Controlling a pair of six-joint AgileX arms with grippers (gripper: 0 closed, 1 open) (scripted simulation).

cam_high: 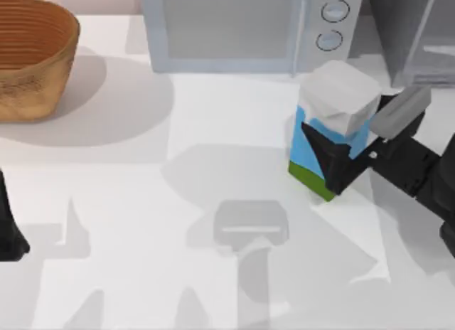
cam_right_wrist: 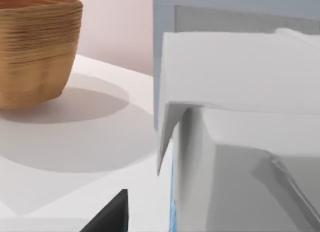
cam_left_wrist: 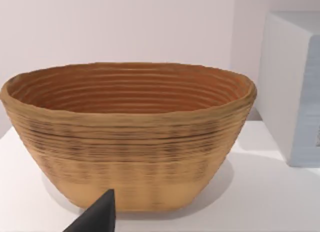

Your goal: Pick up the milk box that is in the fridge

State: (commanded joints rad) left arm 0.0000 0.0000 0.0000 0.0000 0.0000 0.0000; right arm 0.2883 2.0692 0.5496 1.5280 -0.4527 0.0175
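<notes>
Top view: fridge [cam_high: 412, 31] back right, milk box [cam_high: 333, 127] out on the table before the microwave [cam_high: 242, 28], right gripper [cam_high: 355, 156] pinching its blue middle. Likely light, thin-walled, crushable; hold mid-body, gently. Left gripper [cam_high: 11, 234] parked left edge, fingers unclear.

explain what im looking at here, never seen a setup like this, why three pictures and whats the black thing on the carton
It is a simulated table with two AgileX robot arms. The top view looks down from above the table; the other two pictures come from cameras on each arm's wrist. The black thing is the right gripper, its fingers on either side of the milk box, which is out on the table in front of the microwave, tilted. The fridge is at the back right corner. A woven basket sits at the back left. The left gripper is parked at the left edge, facing the basket.
</notes>
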